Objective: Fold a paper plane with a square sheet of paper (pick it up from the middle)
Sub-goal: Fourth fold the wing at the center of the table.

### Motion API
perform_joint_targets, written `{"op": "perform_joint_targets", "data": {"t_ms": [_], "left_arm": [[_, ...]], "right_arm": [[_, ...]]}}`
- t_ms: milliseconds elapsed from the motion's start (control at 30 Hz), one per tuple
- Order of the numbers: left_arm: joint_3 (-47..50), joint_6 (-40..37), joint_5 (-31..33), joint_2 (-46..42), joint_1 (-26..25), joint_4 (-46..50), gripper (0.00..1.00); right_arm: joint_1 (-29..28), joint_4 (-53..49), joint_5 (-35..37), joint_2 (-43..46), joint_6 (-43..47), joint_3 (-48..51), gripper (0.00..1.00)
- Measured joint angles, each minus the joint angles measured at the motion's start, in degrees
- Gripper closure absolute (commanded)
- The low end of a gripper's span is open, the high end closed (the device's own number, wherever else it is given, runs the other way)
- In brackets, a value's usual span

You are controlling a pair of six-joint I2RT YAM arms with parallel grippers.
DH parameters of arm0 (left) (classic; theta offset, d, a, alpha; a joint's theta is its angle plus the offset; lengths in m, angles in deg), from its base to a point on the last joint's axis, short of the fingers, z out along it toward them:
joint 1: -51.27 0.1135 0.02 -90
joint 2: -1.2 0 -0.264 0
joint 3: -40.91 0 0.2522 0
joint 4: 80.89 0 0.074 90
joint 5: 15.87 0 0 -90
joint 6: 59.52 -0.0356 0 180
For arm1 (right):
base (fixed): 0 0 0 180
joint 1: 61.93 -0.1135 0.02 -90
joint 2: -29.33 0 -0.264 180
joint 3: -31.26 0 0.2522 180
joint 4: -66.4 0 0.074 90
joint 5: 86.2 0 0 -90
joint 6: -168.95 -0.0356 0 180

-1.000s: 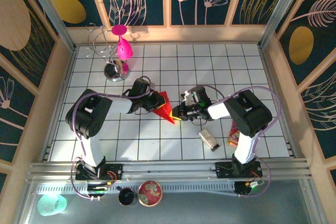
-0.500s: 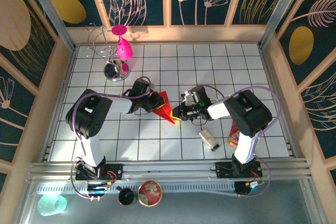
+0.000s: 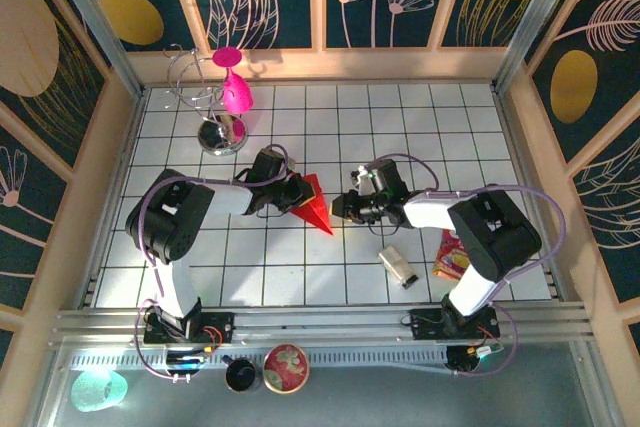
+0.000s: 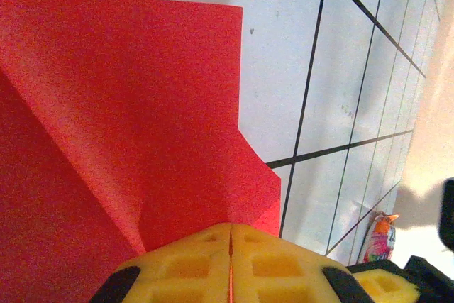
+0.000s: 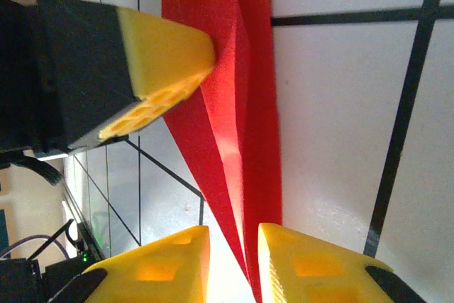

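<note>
The red paper plane [image 3: 316, 203], the sheet folded into a narrow creased dart, stands on edge on the tiled floor between both arms, nose toward the near side. My left gripper [image 3: 293, 193] is shut on its wide rear part. In the left wrist view the yellow pads [image 4: 184, 264] press together with a red sliver between them, and the paper [image 4: 142, 104] spreads out ahead. My right gripper [image 3: 338, 209] is at the nose. In the right wrist view its jaws [image 5: 234, 235] stand apart, with the paper's tip [image 5: 245, 175] running between them close to the right pad [image 5: 312, 267].
A magenta goblet [image 3: 236, 89] and a wire stand on a chrome base [image 3: 218, 133] are at the far left. A small grey block [image 3: 398, 265] and a printed snack packet [image 3: 450, 257] lie by the right arm's base. Cups and a bowl [image 3: 286, 367] sit on the near ledge.
The right gripper's jaws have parted off the plane's nose and it has drawn slightly right, elbow swinging outward. The left gripper and the paper have stayed put.
</note>
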Motion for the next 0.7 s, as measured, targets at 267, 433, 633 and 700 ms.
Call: {"op": "perform_joint_targets", "data": {"t_ms": [267, 433, 633, 700], "left_arm": [[0.0, 0.0, 0.0, 0.0, 0.0, 0.0, 0.92], [0.0, 0.0, 0.0, 0.0, 0.0, 0.0, 0.92], [0.0, 0.0, 0.0, 0.0, 0.0, 0.1, 0.92], [0.0, 0.0, 0.0, 0.1, 0.0, 0.2, 0.92]], "right_arm": [[-4.8, -2.5, 2.3, -1.5, 2.8, -6.2, 0.84], [-5.5, -2.6, 2.3, -4.7, 3.4, -7.1, 0.86], [-5.5, -3.3, 2.3, -6.8, 3.4, -7.1, 0.86], [-5.5, -3.6, 2.3, -6.9, 3.4, -7.1, 0.86]]}}
